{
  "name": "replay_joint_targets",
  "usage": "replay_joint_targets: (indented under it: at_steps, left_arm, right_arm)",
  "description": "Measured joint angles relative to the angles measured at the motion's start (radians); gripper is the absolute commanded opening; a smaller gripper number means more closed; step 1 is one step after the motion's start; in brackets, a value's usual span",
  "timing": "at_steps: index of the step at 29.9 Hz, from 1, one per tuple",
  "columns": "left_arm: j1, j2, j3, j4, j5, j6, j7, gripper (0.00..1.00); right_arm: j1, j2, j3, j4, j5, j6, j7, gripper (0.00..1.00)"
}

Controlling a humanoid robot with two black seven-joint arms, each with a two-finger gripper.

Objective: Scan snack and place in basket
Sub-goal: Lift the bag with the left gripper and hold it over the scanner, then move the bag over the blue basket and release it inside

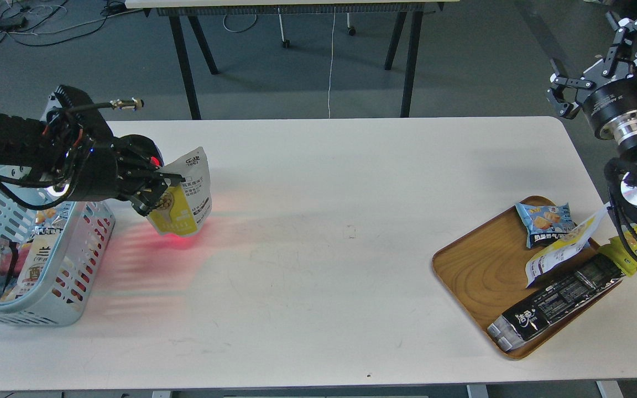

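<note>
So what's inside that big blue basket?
Through the basket's slotted wall and open top, a few shiny snack packets show. The left arm covers part of it, so the rest stays hidden.

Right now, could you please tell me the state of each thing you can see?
Left hand: shut on the snack.
Snack: held above the table, red light on its bottom.
Basket: upright, packets inside.
Right hand: open, raised, holding nothing.
Wooden tray: flat on the table, three packets on it.
</note>
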Motion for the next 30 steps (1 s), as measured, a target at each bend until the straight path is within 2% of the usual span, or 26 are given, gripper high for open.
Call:
replay_joint_targets:
  at_steps: [10, 15, 22, 30]
  left_arm:
    - [-0.011, -0.01, -0.01, 0.011, 0.0, 0.0, 0.005, 0.0]
    - [-0.013, 0.011, -0.02, -0.027, -0.007, 0.0, -0.005, 0.0]
    - [-0.009, 0.147, -0.111, -0.088, -0.15, 0.0, -0.032, 0.0]
    - [-0.008, 0.374, -0.126, -0.05, -0.212, 0.0, -0.038, 0.0]
  right_arm:
    - [0.001, 0.001, 0.002, 0.0, 0.0, 0.0, 0.0, 0.99]
    - [0.01, 0.001, 0.002, 0.0, 0.0, 0.0, 0.0, 0.99]
    - [0.016, -0.001, 0.002, -0.002, 0.0, 0.0, 0.0, 0.99]
    - [0.021, -0.002, 0.001, -0.003, 0.0, 0.0, 0.0, 0.99]
